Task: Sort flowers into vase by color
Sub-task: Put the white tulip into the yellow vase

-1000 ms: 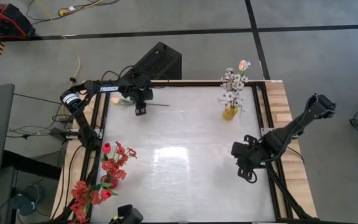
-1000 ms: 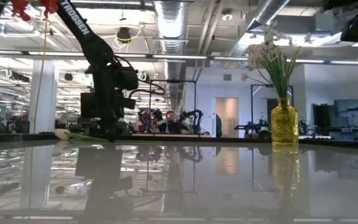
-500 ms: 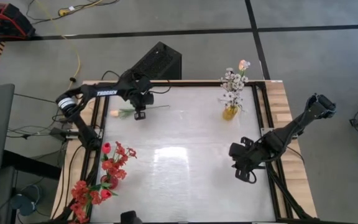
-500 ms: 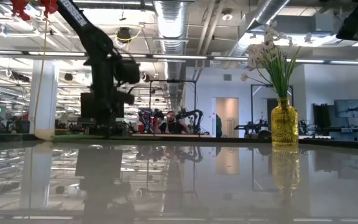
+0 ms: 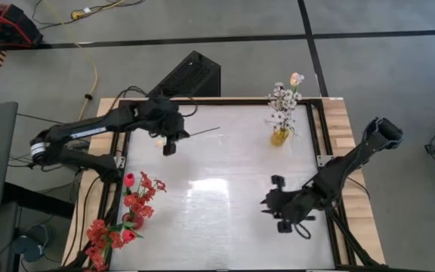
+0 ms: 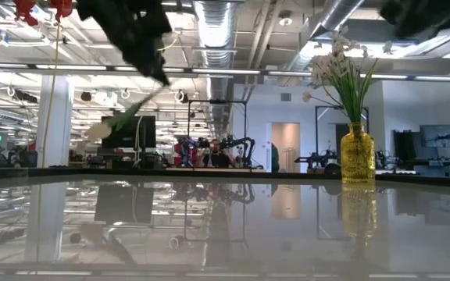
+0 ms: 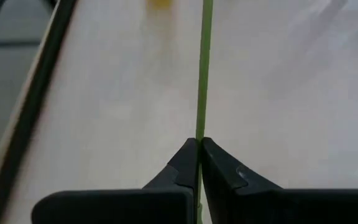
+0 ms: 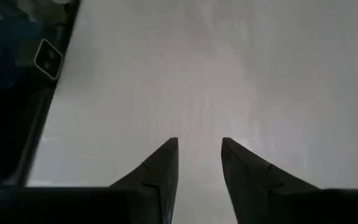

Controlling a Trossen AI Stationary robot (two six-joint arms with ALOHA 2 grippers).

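My left gripper is over the table's far left, shut on a peach tulip with a thin green stem. The tulip is off the table, its blossom lower than the stem. My right gripper hovers open over the near right of the table, with nothing between its fingers. A yellow vase at the far right holds white blossom sprays and a peach tulip. A red vase at the near left holds red flowers. My left gripper pinches the tulip's green stem between its two fingertips, a short way from the blossom. The fingers slant down from the table's left side, and the stem runs on ahead of them. The flower is lifted clear and tilted, its blossom end hanging lowest.
More red flowers lie at the near left corner beside the red vase. A black box stands behind the far edge. The white table top is bare between the two vases.
My left gripper has shut on the tulip's stem and risen, tipping up and moving toward the table's middle. The tulip has come off the table and now hangs tilted. My right gripper has gone toward the table's left and rolled.
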